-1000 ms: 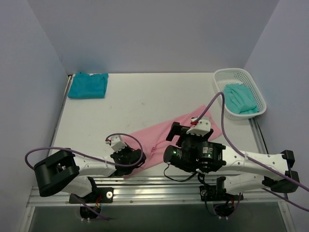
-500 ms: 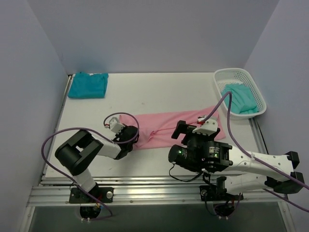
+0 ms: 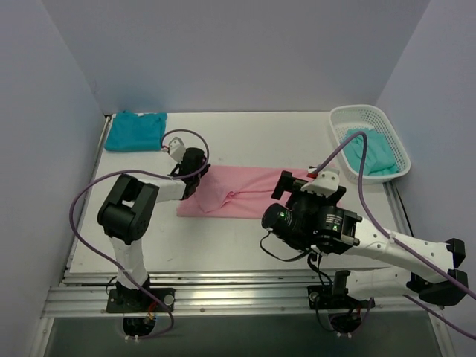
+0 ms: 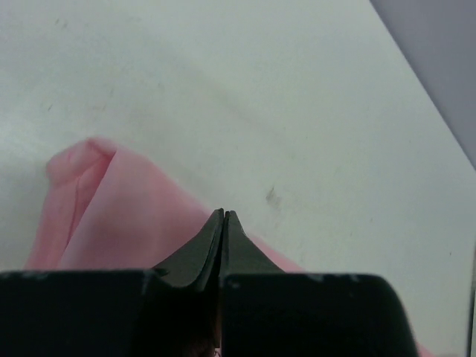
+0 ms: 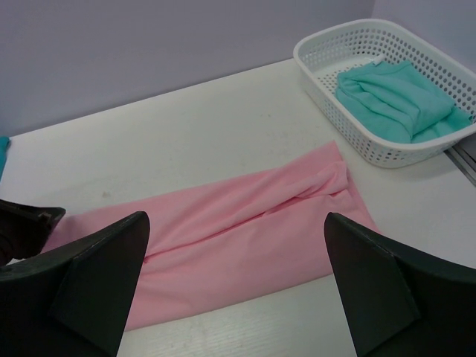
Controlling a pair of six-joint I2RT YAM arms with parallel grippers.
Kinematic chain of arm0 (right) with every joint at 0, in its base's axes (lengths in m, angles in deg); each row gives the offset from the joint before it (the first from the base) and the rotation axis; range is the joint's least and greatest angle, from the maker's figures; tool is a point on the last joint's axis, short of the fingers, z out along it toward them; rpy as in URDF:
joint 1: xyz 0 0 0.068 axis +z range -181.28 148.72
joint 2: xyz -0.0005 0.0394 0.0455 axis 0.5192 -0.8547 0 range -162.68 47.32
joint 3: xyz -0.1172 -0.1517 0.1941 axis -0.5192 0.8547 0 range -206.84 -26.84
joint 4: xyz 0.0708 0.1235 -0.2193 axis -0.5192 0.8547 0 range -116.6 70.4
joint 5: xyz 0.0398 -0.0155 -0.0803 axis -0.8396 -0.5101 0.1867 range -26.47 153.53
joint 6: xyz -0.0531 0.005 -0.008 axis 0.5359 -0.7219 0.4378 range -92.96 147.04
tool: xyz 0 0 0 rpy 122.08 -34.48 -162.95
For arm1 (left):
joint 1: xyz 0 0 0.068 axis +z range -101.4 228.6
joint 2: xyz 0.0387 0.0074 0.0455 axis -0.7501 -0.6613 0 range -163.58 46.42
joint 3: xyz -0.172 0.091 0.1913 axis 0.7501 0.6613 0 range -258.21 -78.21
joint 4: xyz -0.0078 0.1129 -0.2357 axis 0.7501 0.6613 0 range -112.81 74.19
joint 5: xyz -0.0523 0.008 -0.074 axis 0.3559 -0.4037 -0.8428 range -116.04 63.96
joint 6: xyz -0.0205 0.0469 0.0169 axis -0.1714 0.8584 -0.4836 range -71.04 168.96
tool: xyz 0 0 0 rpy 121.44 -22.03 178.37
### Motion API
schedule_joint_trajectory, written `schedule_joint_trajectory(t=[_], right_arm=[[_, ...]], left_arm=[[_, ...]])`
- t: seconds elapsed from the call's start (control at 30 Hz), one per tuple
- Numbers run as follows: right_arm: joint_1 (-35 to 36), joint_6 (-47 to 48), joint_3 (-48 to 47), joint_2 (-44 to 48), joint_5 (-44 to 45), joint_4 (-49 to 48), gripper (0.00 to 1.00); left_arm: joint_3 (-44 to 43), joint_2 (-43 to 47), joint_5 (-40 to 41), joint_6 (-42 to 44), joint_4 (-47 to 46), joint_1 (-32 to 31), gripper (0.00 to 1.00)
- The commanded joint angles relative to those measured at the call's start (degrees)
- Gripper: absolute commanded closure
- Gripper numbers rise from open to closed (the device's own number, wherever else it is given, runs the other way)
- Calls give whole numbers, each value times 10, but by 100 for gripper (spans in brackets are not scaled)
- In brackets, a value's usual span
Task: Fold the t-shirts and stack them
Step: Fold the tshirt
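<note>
Left claw (image 4: pixel 224 217) pinching pink t-shirt (image 4: pixel 126 216), arm extended forward.

Overhead wide; wrist views low, likely sharing pink shirt (image 5: pixel 245 223).

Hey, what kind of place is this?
Probably a robotics lab test cell: plain lavender walls box in a white table, two robot arms are bolted to a metal rail, and a light pink cloth t-shirt lies out.
</note>
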Motion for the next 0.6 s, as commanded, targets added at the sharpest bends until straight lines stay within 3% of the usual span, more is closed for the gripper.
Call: schedule_joint_trajectory(t=[0.0,0.2,0.3,0.5,0.57], right_arm=[[-15,42,-23,16,23,-15,0],[-30,64,-40,31,31,-6,0],[-34,72,-44,32,38,-6,0],[-39,83,-40,27,44,-22,0],[-41,109,-36,25,34,-58,0]], left_arm=[[-69,-66,-50,26,9,30,98],[-180,-146,-129,8,17,70,98],[-227,-158,-130,15,33,73,98],[-307,-149,-139,79,35,82,98],[-317,-133,-166,103,38,89,91]])
